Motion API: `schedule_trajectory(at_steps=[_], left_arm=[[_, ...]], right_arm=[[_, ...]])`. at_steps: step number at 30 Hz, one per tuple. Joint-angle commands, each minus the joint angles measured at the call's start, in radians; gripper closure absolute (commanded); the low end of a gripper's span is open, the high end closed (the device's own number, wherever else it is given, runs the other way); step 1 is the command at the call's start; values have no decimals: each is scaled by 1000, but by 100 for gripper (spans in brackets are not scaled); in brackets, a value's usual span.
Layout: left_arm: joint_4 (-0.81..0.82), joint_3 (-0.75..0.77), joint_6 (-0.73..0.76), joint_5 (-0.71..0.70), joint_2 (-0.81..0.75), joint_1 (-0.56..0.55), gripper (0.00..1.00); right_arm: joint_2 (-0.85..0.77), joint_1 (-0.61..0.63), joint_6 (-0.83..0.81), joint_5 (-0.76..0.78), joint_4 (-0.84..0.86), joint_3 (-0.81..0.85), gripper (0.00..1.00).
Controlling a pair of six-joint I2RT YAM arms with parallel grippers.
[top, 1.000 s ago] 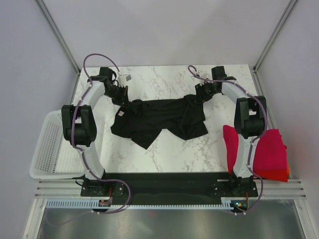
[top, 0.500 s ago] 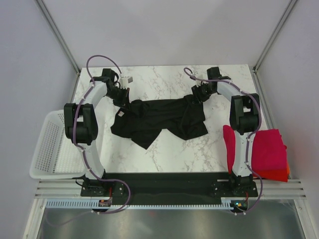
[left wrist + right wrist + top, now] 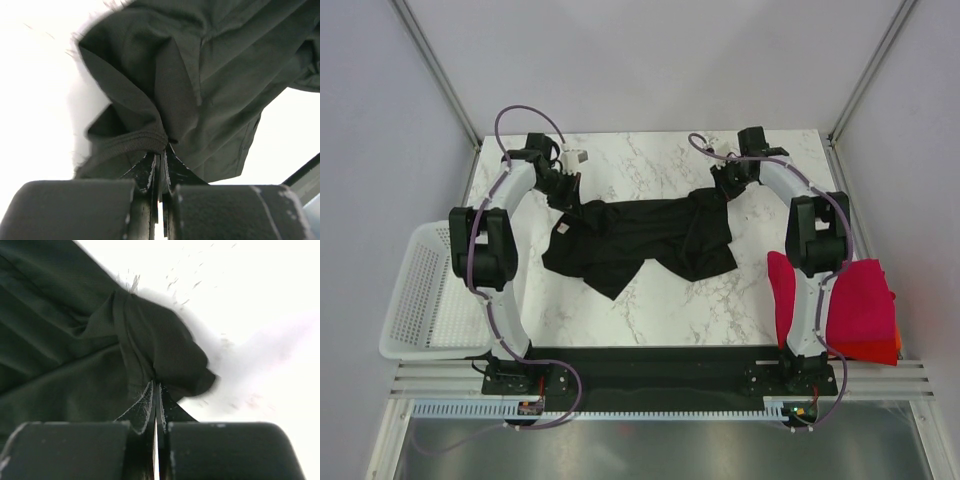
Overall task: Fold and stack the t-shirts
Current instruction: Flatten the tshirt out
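Spread t-shirt (image 3: 640,235) lies mid tabletop (image 3: 650,160), stretched L-R, slack cloth sagging twd near side. left gripper (image 3: 568,195) sits at its far-L corner and right gripper (image 3: 725,190) at its far-R corner, cloth caught btwn jaws at both. Wrist cams agree: fabric (image 3: 200,75) bunches into left gripper (image 3: 161,170), same (image 3: 75,340) at right gripper (image 3: 156,410). Folded t-shirts (image 3: 865,310) stacked at near-R edge, partly behind R arm's link, well apart from spread t-shirt. Basket (image 3: 415,300) hangs off L edge, near side, outboard of L arm.
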Motion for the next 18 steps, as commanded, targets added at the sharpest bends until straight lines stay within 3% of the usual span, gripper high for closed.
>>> schedule_trajectory(at_steps=[1,8,18], left_arm=[[5,93,43,-26,-79,31,98],[5,253,31,-15,-131,76,98],[28,300,-4,-8,-222,120,98]], right_arm=[[-218,2,-74,50,12,36,100],[-353,-27,-114,151,49,98,100],[-463,-73,-114,222,84,65,100]])
